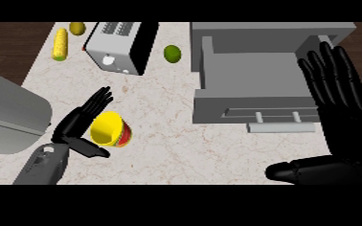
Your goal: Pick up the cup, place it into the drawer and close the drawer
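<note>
A yellow cup (108,129) with a red band stands on the marble counter at the lower left. My left hand (79,123) is right beside it on its left, fingers straight along the cup's far side and thumb below it, not closed round it. The grey drawer (249,79) stands pulled out at the upper right, its inside bare, its handle (280,127) facing me. My right hand (331,88) is held open at the right edge, fingers up, over the drawer's right side.
A toaster (121,45) stands at the back. A green lime (173,53) lies between it and the drawer. A corn cob (60,44) and a yellow-green fruit (77,28) lie at the back left. A grey rounded object stands at the left edge.
</note>
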Available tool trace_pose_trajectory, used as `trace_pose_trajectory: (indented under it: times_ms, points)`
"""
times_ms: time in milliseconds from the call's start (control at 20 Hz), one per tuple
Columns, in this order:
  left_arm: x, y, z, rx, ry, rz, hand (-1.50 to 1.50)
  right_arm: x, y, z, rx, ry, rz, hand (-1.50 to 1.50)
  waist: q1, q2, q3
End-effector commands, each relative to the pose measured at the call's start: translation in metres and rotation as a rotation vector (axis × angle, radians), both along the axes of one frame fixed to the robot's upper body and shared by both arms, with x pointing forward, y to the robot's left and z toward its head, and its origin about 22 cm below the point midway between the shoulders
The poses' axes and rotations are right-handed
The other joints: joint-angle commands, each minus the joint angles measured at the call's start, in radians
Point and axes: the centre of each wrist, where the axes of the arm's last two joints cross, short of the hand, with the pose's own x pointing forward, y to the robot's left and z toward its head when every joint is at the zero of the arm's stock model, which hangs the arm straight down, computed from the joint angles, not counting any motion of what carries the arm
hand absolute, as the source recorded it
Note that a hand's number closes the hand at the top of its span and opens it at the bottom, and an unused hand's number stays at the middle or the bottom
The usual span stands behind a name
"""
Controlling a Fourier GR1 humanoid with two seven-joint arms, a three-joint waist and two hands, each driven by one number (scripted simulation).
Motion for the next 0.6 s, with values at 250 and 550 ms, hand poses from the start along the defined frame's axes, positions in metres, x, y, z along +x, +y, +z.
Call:
trace_pose_trajectory:
  times_ms: [250,550]
  points:
    - [-0.003,-0.008,-0.018,-0.107,-0.043,-0.093,-1.5,-0.004,0.002,-0.007,0.021,-0.004,0.003,-1.5,-0.003,0.0,0.0]
    - [-0.006,-0.007,-0.025,-0.133,-0.033,-0.123,-1.5,0.003,-0.008,0.011,0.011,-0.014,0.005,-1.5,-0.008,0.003,-0.001]
